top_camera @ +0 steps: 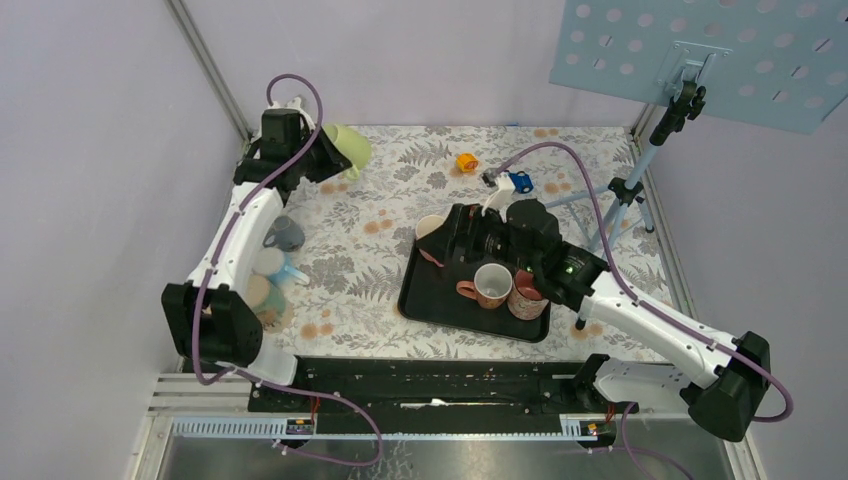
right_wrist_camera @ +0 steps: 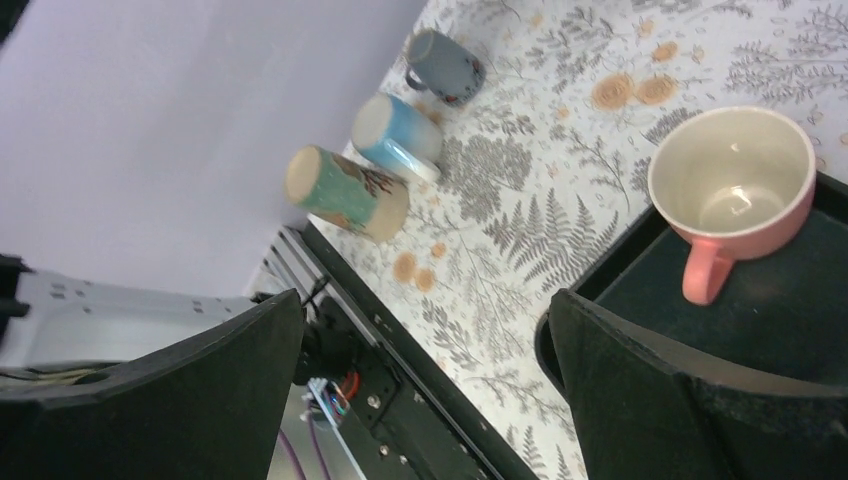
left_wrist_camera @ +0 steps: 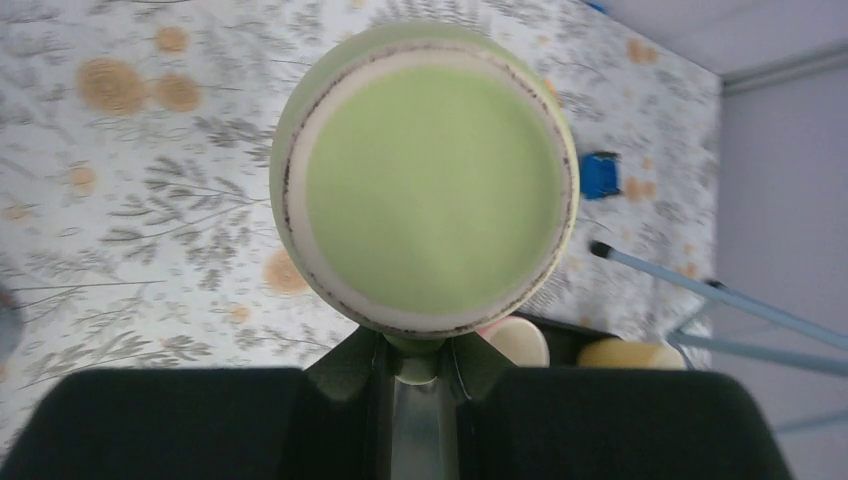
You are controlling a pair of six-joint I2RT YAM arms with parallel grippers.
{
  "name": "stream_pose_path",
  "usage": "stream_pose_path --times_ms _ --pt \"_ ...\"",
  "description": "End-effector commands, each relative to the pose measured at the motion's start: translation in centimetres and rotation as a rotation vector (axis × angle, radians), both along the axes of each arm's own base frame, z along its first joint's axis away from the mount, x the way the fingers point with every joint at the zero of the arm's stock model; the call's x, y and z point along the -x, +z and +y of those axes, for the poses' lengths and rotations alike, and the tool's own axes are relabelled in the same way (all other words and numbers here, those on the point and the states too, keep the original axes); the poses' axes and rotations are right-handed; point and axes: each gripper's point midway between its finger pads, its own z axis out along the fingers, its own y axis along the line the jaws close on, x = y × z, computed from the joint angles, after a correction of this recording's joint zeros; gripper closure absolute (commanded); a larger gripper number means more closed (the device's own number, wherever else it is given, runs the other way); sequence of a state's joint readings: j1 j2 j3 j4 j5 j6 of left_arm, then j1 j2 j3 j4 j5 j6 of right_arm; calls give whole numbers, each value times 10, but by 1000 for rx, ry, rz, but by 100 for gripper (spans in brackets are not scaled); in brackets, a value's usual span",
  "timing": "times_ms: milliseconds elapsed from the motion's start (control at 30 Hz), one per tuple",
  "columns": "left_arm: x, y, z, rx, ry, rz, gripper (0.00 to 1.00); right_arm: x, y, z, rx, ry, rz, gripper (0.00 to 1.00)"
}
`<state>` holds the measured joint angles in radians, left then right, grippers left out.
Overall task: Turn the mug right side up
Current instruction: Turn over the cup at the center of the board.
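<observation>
Between the fingers of the left tool [left_wrist_camera: 420, 370] sits what looks like the handle of the green mug [left_wrist_camera: 425, 190]. The jaws are drawn nearly together on it, so the mug hangs just ahead of the tool and clear of the surface [top_camera: 400, 190] below. In the left wrist view a flat green disc with a pale ring faces back at the tool. I take that to be the mug's base, which would put its mouth on the far side, pointing away from the tool. From above the mug appears tilted on its side rather than upright, though the exact angle is hard to read. The right tool [right_wrist_camera: 425, 350] stands wide apart and holds nothing. It hovers over the far left part of the tray [top_camera: 440, 300], with a pink mug [right_wrist_camera: 735, 185] just ahead of its right finger. As a judgement, the pick-up is done and the turn is partway through. What is left is to bring the mug to the right tool, which takes it before the left lets go, and then set it upright.
</observation>
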<state>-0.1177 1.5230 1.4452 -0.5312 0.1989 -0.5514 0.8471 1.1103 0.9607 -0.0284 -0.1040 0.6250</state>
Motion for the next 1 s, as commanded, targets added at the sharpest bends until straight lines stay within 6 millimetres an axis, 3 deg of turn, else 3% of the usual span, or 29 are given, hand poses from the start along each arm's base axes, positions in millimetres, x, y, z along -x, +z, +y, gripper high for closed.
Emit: stream_pose_path --times_ms 0,267,433,667,967 --pt "23 85 -47 150 -196 -233 100 -12 65 9 -207 6 -65 0" --pt "77 149 -106 361 -467 -365 100 -29 87 3 -377 40 -55 0" --pt "99 175 -126 466 -578 -413 100 -44 100 -4 -467 59 -38 1" --pt "120 200 -141 594 -688 -471 100 -56 115 -3 -523 71 -43 2" --pt "132 201 -158 661 -762 -458 100 -59 130 7 -590 129 -36 10"
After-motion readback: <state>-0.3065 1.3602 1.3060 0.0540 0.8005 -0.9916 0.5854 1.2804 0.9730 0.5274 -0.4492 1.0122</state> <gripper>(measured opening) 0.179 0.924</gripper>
